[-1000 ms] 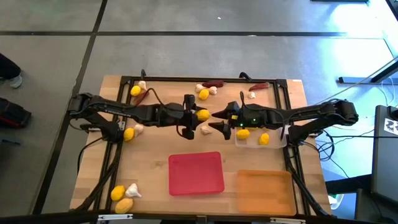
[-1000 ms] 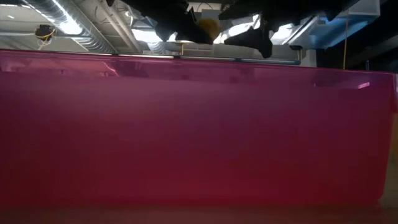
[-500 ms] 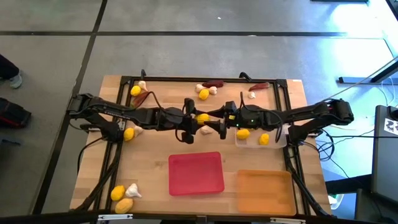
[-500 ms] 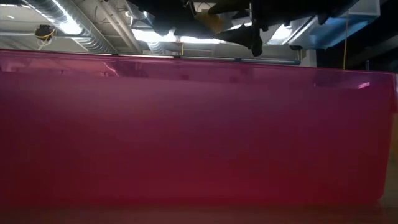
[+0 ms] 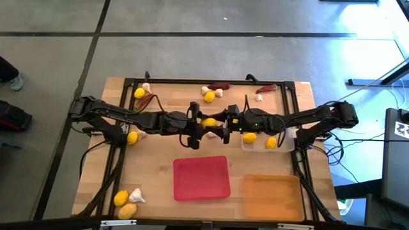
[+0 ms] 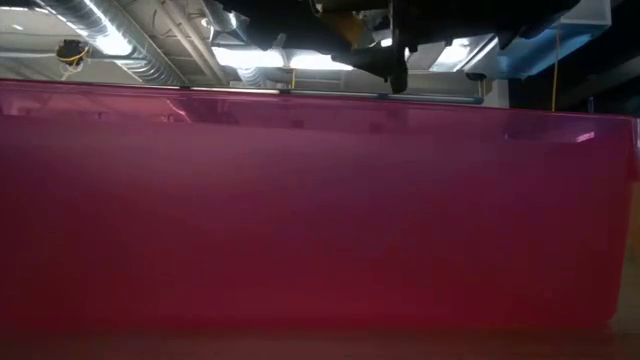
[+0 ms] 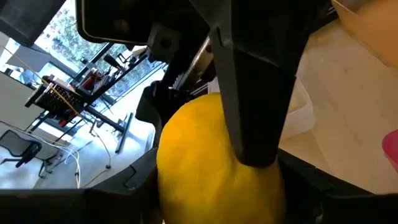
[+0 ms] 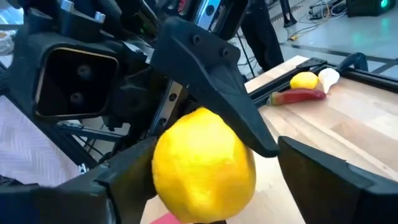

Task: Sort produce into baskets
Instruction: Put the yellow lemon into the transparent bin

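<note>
A yellow lemon [image 5: 208, 121] hangs in the air over the middle of the table, above the red basket's far side. My left gripper [image 5: 200, 124] comes in from the table's left and is shut on it. My right gripper [image 5: 218, 125] comes level from the right and is open, with one finger [image 8: 124, 177] on either side of the same lemon [image 8: 202, 165]. The red basket [image 5: 201, 177], the orange basket [image 5: 271, 195] and the clear basket [image 5: 286, 145] lie on the wood. Two lemons [image 5: 250, 136] rest in the clear one. My left gripper pinches the lemon's rounded body [image 7: 186, 162] between its two fingers, coming about level from the table's left. One finger [image 8: 217, 87] lies over the lemon; the other is hidden behind it. The lemon is lifted clear of the table. My right gripper's fingers flank the lemon; I cannot tell whether they touch it.
Loose lemons [image 5: 132, 137], garlic bulbs [image 5: 136, 195] and red chilies [image 5: 219, 85] are scattered along the far edge, the left side and the near left corner. A garlic bulb [image 5: 211, 133] lies under the grippers. The red basket's wall [image 6: 320, 200] fills the low view.
My right gripper has moved toward the table's left, up to the lemon held by my left gripper, and has tipped up to level. Its fingers now stand on either side of the lemon. The lemon has stayed in the air in my left gripper.
</note>
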Available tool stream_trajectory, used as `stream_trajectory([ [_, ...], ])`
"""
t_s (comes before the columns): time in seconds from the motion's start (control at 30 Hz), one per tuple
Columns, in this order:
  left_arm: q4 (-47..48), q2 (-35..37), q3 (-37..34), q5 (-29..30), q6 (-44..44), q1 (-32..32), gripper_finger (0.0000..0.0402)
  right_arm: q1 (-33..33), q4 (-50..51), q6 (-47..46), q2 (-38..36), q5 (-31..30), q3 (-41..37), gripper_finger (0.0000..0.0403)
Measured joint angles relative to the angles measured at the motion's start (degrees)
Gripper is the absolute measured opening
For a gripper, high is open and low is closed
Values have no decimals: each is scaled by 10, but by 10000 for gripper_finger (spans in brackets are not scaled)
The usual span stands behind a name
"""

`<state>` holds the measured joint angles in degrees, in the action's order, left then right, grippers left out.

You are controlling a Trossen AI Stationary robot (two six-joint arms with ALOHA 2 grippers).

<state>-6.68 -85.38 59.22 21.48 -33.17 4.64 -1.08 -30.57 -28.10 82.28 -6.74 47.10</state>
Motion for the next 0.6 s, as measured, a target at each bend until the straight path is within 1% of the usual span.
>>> stream_trajectory([
  [0.1, 0, 0, 0, 1, 0, 2, 217, 0, 4, -1, 1, -3, 0, 328],
  [0.2, 0, 0, 0, 4, 0, 3, 218, 0, 0, 8, 2, -7, 0, 312],
  [0.27, 1, 0, 0, 5, 1, 3, 218, -1, -3, 14, 2, -7, 0, 289],
  [0.5, 1, 0, 0, 8, 14, 2, 219, -1, -10, 26, 2, -7, 0, 187],
  [0.6, 2, 0, 0, 7, 28, 2, 232, -1, -10, 30, 2, -6, 0, 168],
])
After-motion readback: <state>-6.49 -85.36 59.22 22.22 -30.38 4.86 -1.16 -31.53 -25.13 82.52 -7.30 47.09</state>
